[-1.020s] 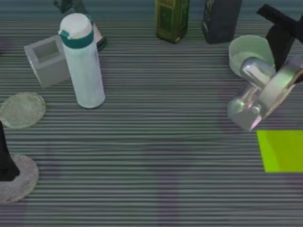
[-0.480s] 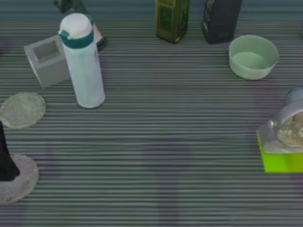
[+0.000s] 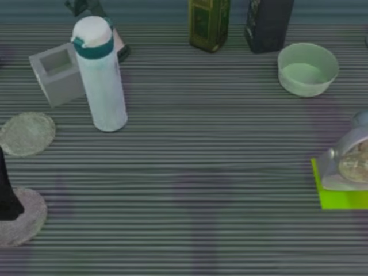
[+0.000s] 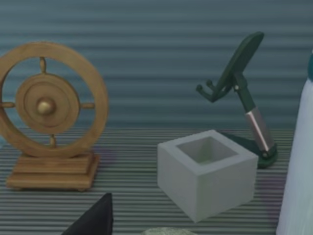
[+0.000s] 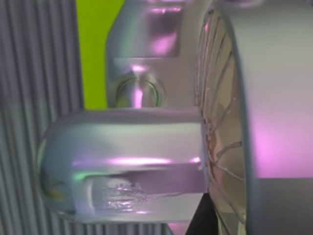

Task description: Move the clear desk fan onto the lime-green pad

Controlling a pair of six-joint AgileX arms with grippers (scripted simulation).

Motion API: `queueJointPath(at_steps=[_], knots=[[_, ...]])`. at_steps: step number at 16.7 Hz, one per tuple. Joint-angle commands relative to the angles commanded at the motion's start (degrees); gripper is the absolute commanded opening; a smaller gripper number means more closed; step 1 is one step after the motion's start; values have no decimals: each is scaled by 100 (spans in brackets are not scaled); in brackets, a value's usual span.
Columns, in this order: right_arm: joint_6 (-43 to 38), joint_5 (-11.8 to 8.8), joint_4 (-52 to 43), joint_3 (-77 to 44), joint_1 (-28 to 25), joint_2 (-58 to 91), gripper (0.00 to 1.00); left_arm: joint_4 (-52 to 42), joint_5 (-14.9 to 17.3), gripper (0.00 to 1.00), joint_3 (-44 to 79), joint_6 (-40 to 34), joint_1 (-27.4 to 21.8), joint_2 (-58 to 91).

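Note:
The clear desk fan (image 3: pixel 348 164) stands tilted at the table's right edge, its base over the far-left part of the lime-green pad (image 3: pixel 339 198). My right arm is outside the top view. In the right wrist view the fan (image 5: pixel 127 156) fills the picture, with its motor housing and yellowish grille close up and the pad (image 5: pixel 95 49) behind it. One dark finger (image 5: pixel 203 223) of the right gripper shows between housing and grille, shut on the fan. My left arm (image 3: pixel 6 195) is parked at the left edge.
A pale green bowl (image 3: pixel 307 69) sits behind the fan. Two dark bottles (image 3: pixel 209 23) stand at the back. A white flask (image 3: pixel 100 75), a grey cube cup (image 3: pixel 56 73) and two mesh coasters (image 3: pixel 26 133) occupy the left. A wooden wheel (image 4: pixel 46 112) stands far left.
The fan has been carried from beside the bowl to the right edge and lowered onto the pad. In the last half second it sank slightly. The left arm has not moved.

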State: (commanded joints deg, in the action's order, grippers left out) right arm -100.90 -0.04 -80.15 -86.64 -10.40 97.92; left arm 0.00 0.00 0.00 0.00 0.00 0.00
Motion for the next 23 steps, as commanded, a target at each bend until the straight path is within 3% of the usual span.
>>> queueJointPath(at_steps=[10,23], knots=[[-3,4,755,688,25,58,0,0,0,100,0,0,0,0],[-3,4,755,688,25,58,98,0,0,100,0,0,0,0]])
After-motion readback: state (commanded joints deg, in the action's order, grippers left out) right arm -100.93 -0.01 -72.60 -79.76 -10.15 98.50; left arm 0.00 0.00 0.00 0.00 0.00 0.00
